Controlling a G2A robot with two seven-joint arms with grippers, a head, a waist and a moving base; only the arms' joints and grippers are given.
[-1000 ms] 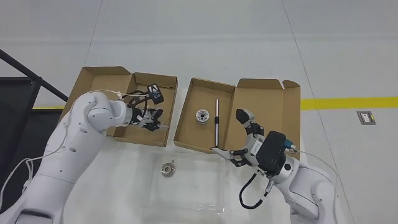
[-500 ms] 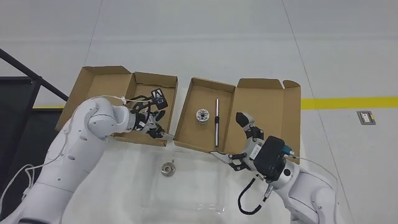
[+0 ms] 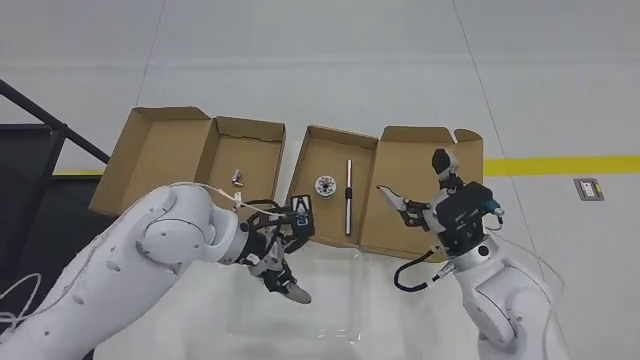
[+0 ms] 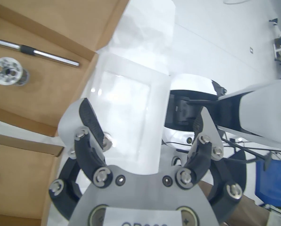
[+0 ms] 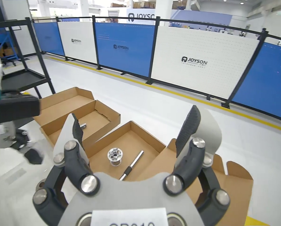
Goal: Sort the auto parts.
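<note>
Currently the round part (image 4: 107, 141) lies just inside the spread left gripper (image 4: 142, 108).

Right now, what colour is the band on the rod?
Black, on a silver rod; clearest in the left wrist view.

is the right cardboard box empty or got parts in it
Not empty: the right cardboard box holds a round flanged part and a metal rod.

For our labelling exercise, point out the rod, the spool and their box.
Rod (image 3: 348, 192): top view, middle of the shaft.
Spool (image 3: 324, 185): top view, upper flange.
Box (image 3: 322, 154): top view, bare floor near the far wall.
</note>
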